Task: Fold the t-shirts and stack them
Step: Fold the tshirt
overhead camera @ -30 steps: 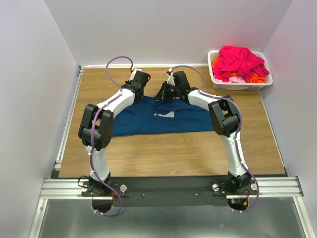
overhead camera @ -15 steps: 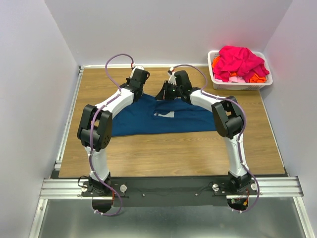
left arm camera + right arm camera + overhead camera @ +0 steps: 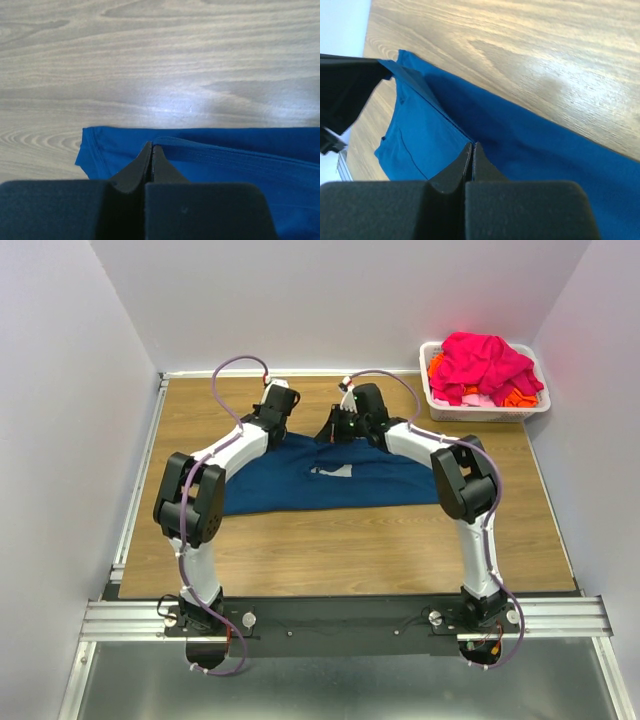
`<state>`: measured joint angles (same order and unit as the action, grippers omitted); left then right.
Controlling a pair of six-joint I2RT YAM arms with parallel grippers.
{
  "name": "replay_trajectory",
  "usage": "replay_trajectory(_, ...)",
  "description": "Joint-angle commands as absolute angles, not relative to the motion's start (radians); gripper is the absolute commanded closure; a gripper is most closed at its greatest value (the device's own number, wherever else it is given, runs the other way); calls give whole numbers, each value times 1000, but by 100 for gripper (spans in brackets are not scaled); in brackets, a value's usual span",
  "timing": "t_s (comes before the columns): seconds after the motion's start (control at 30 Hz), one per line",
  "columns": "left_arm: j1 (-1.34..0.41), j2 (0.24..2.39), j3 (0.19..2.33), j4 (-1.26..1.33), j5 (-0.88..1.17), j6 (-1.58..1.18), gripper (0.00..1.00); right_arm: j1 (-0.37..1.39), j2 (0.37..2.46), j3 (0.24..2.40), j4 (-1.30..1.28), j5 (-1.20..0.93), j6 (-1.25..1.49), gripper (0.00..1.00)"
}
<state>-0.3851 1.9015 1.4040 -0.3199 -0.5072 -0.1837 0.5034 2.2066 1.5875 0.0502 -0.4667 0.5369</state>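
A dark teal-blue t-shirt lies spread across the middle of the table, its pale chest print facing up. My left gripper is at the shirt's far edge, shut on the stitched hem beside a corner of the cloth. My right gripper is a little to the right on the same far edge, shut on a raised fold of the blue t-shirt. In the right wrist view the cloth stretches from my jaws toward the left gripper. More t-shirts, magenta-pink and orange, are heaped in the basket.
The white plastic basket stands at the far right corner of the wooden table. Grey walls close in the left, far and right sides. A metal rail with both arm bases runs along the near edge.
Both arms have barely moved, and the shirt's far edge lies about where it was. Both grips stay shut.
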Motion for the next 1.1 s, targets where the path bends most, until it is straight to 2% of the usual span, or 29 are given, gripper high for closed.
replay_trajectory(0.0, -370, 1842, 1368, -299, -506, -199, 100, 520, 2161, 1582, 12, -445, 491, 97)
replay_trajectory(0.87, -360, 1729, 1143, -272, -448, -255, 100, 578, 2169, 1540, -74, -538, 393, 95)
replay_trajectory(1.07, -360, 1695, 1080, -268, -396, -278, 98, 595, 2169, 1534, -90, -557, 371, 91)
